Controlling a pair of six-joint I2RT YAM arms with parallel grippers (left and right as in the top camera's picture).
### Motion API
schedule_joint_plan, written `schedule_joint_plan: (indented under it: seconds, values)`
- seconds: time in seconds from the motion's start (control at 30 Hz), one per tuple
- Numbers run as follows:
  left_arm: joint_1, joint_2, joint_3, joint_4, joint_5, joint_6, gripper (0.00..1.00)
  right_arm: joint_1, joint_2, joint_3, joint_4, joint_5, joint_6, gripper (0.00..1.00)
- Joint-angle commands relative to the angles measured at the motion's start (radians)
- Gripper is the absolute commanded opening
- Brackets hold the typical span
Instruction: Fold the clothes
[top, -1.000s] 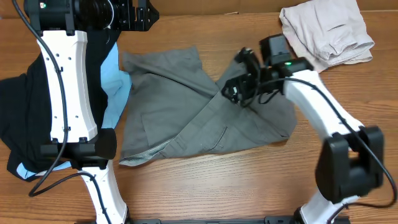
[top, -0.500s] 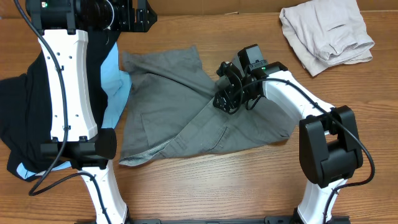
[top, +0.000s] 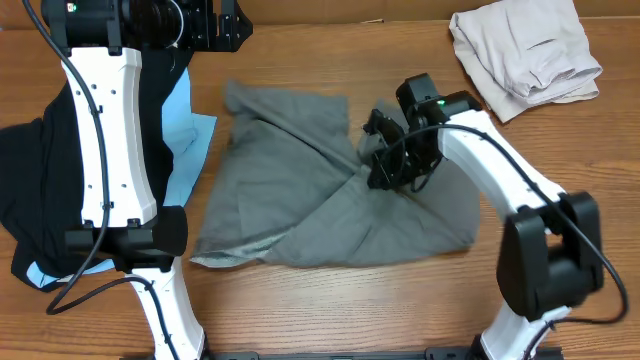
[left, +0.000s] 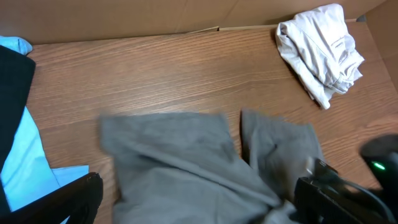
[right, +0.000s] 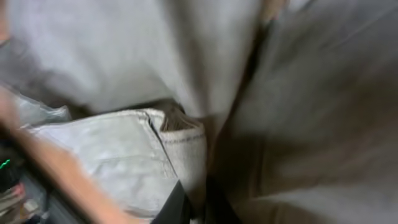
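Right fingers (right: 169, 210) clamp a fold of the grey shorts (top: 290, 200).

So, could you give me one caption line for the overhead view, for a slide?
Right claw shut on the grey shorts; a bunched beige garment lies apart, at upper right.

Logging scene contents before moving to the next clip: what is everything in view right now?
grey shorts: one, mid-grey, rumpled at the table's centre
beige garment: one, beige, bunched at the far right corner
black garment: one, black, left edge
light-blue piece: at least one, light blue, between black garment and grey shorts
table: one, brown wood, under everything
left pincer: one, black, open, at the far edge
right pincer: one, black, shut on the grey shorts
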Motion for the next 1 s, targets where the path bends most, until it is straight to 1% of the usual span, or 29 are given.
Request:
schedule_joint_plan:
  seconds: [0.0, 0.07, 0.17, 0.3, 0.43, 0.6, 0.73, 0.83, 0.97]
  values:
    - [-0.008, 0.007, 0.000, 0.004, -0.010, 0.021, 1.00, 0.028, -0.085, 0.034, -0.113, -0.029, 0.019, 0.04]
    - [-0.008, 0.007, 0.000, 0.005, -0.010, 0.020, 1.00, 0.046, -0.088, 0.034, -0.166, -0.023, 0.020, 0.05]
    - [-0.008, 0.007, 0.000, 0.005, -0.010, 0.021, 1.00, 0.057, -0.087, 0.033, -0.185, -0.003, 0.021, 0.20]
    - [-0.008, 0.007, 0.000, 0.004, -0.010, 0.021, 1.00, 0.057, -0.087, 0.033, -0.177, 0.006, 0.029, 0.25]
    - [-0.008, 0.007, 0.000, 0.004, -0.010, 0.021, 1.00, 0.058, -0.087, 0.031, -0.177, 0.004, 0.043, 0.37]
    - [-0.008, 0.007, 0.000, 0.004, -0.010, 0.021, 1.00, 0.072, -0.087, -0.005, -0.154, 0.004, 0.042, 0.39]
    - [-0.009, 0.007, 0.000, 0.004, -0.010, 0.021, 1.00, 0.108, -0.087, -0.065, -0.076, 0.020, 0.042, 0.45]
    - [-0.009, 0.007, 0.000, 0.003, -0.010, 0.021, 1.00, 0.125, -0.087, -0.105, -0.012, 0.057, 0.042, 0.46]
    - [-0.009, 0.007, 0.000, -0.001, -0.010, 0.021, 1.00, 0.131, -0.086, -0.136, 0.032, 0.093, 0.042, 0.45]
